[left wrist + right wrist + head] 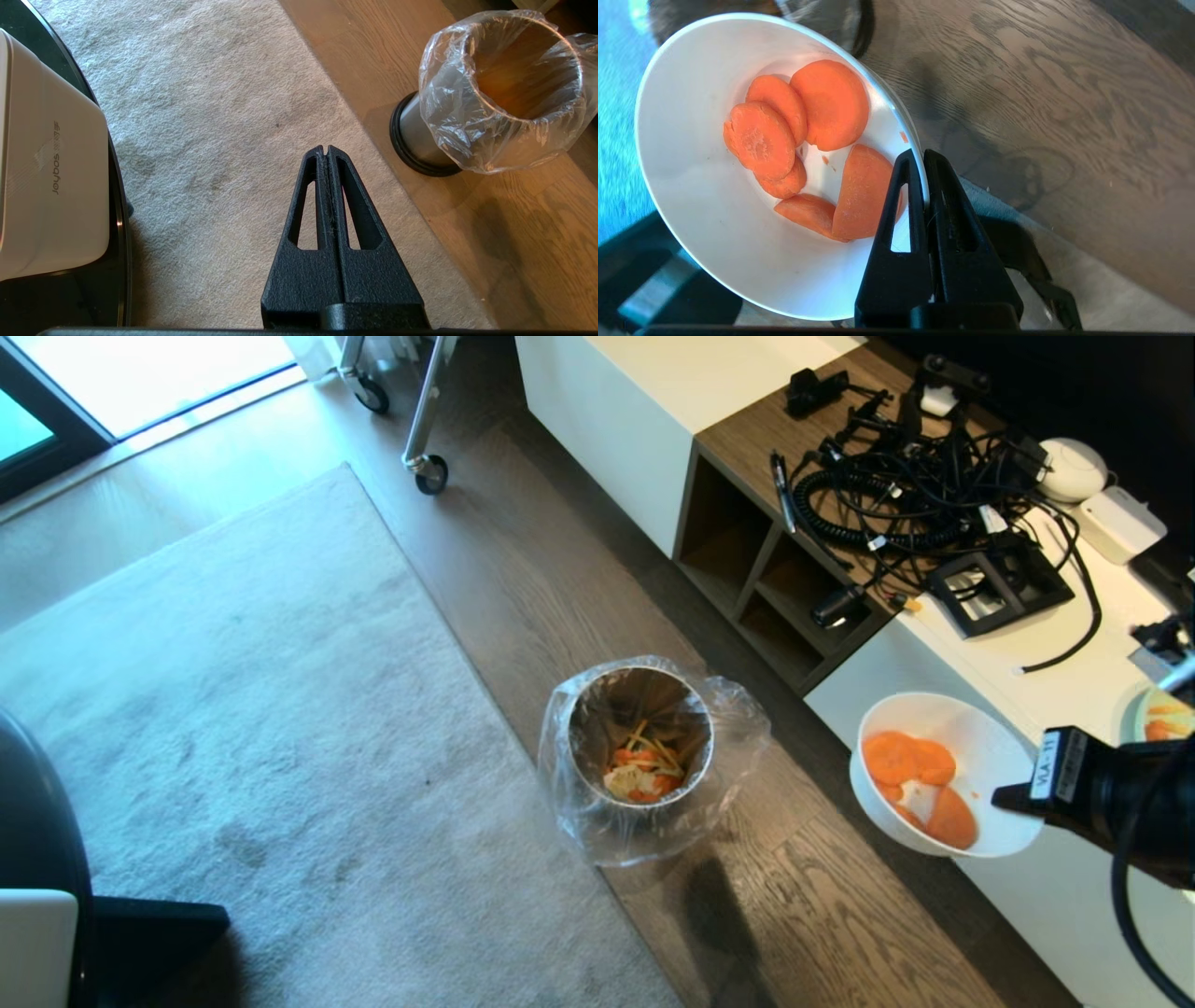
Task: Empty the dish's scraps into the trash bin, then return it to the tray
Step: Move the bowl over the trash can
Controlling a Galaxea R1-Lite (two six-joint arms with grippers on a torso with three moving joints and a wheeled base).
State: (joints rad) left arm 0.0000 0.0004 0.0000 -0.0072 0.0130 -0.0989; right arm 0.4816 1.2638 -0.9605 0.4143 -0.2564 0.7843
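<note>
Right gripper (919, 156) fingers pinch the dish (714, 224) by its rim, carrot scraps (808, 149) pooled just beyond them; trash bin (640, 737) well apart. Left gripper (327, 151) hangs clenched, empty.

Home living room. Grey rug (233, 709) on wood floor (523, 569). White sideboard (644, 411) carrying tangled cables (896, 476).

"joybos" on white container (51, 158) | "VLA-11" label on right arm (1060, 767)
</note>
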